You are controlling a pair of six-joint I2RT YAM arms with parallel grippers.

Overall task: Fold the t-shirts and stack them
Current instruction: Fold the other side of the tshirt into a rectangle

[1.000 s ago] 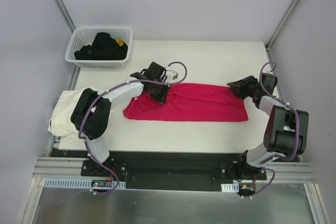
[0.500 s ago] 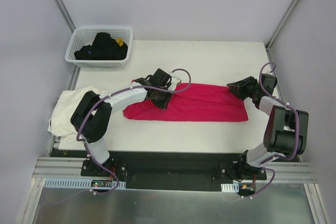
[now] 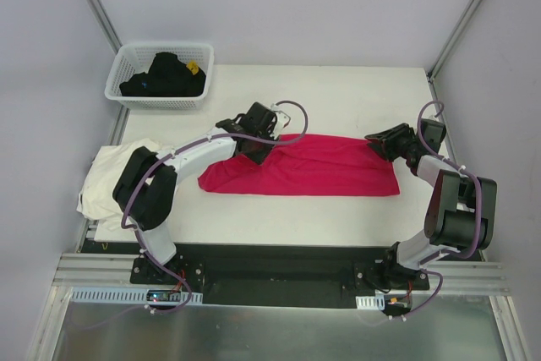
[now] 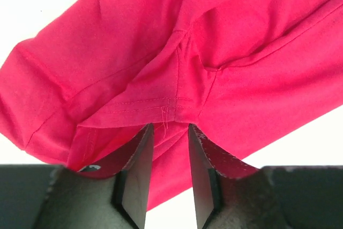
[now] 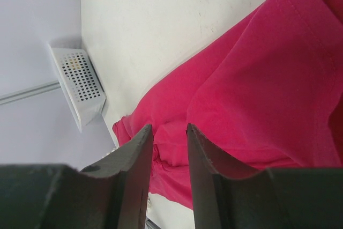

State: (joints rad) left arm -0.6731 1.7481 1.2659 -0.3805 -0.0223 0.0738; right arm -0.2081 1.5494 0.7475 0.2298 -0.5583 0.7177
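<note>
I had the magenta-red t-shirt (image 3: 321, 166) lying as a long flattened band across the middle of the table (image 3: 355, 95), running left to right, with 1 arm at each end of it. The left gripper (image 3: 258, 152) sat over the far left part of the band, where a sleeve seam bunched up. In its wrist view the 2 fingers stood slightly parted, their tips just short of that stitched fold, with nothing pinched between them. The cloth lay slack under them, which I read as a sleeve tucked in and let go so it would lie flat. The right gripper (image 3: 374, 139) hung over the right end of the shirt. Its jaws were also a little apart, and the gap showed only the shirt and bare table beyond, so I judged it was gripping nothing and was placed there to steady or take up that end. The cream-white t-shirt (image 3: 106, 179) was heaped at the near left edge of the table, partly hanging off it and well apart from the red one. I took it to be parked there, out of the working area. The white basket (image 3: 156, 101) at the far left corner held dark clothes (image 3: 165, 73) and a small yellow item. By my reckoning the red shirt needed at least 1 more fold, end to end, and nothing was stacked yet.
</note>
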